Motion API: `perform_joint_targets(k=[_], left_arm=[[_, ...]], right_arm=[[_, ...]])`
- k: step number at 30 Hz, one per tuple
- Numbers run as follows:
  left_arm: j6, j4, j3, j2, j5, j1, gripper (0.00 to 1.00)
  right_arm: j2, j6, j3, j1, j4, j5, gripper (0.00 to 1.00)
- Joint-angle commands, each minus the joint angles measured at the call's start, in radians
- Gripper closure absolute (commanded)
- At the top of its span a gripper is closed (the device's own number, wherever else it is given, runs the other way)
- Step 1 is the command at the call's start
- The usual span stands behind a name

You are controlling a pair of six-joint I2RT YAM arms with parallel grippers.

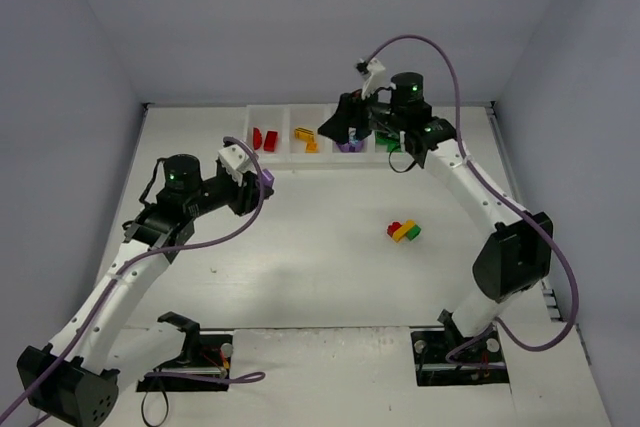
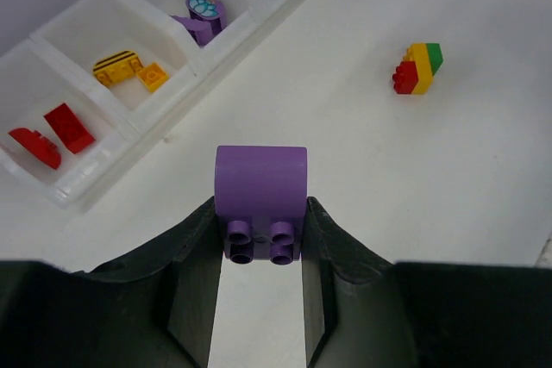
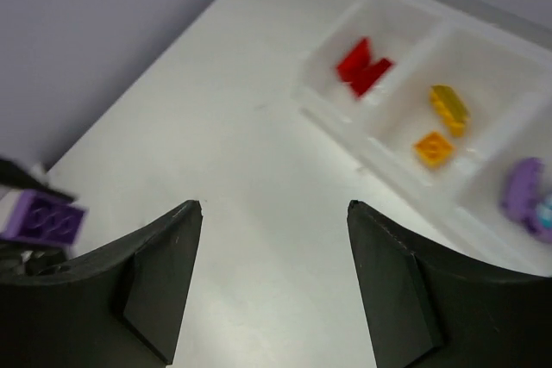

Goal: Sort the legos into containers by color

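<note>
My left gripper [image 1: 262,183] is shut on a purple brick [image 2: 260,187], held above the table in front of the containers [image 1: 290,161]. The four joined white bins hold, from left to right, red bricks [image 1: 263,138], yellow-orange bricks [image 1: 305,137], purple pieces [image 1: 350,146] and green bricks [image 1: 392,144]. My right gripper [image 1: 336,128] is open and empty, hovering over the middle bins. In its wrist view [image 3: 274,206] I see the red [image 3: 362,65], yellow [image 3: 444,118] and purple [image 3: 524,196] pieces. A red, yellow and green clump [image 1: 404,231] lies on the table.
The clump also shows in the left wrist view [image 2: 418,68], right of the held brick. Grey walls enclose the white table on the left, back and right. Both arm bases stand at the near edge.
</note>
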Motion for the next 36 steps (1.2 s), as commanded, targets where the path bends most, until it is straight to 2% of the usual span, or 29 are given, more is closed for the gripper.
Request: perform_joint_targets(k=[1,9,16,36], left_arm=[[0.17,0.119,-0.022,-0.021,0.005,-0.006,1.0],[0.261,0.119,-0.013,0.006,-0.029,-0.029,1.0],[0.279,0.119,0.011,0.041,-0.058,-0.056,1.0],[0.258,0.173,0.004,0.072,-0.109,-0.11,1.0]], right_arm=[[-0.063,0.061,-0.038,0.073,0.008,-0.118,0.35],[-0.12,0.079,-0.053,0.242,0.008,-0.09,0.36],[-0.092,0.084,-0.047,0.302,0.01,-0.072,0.38],[0.0,0.118,-0.052,0.353,0.042,-0.055,0.46]])
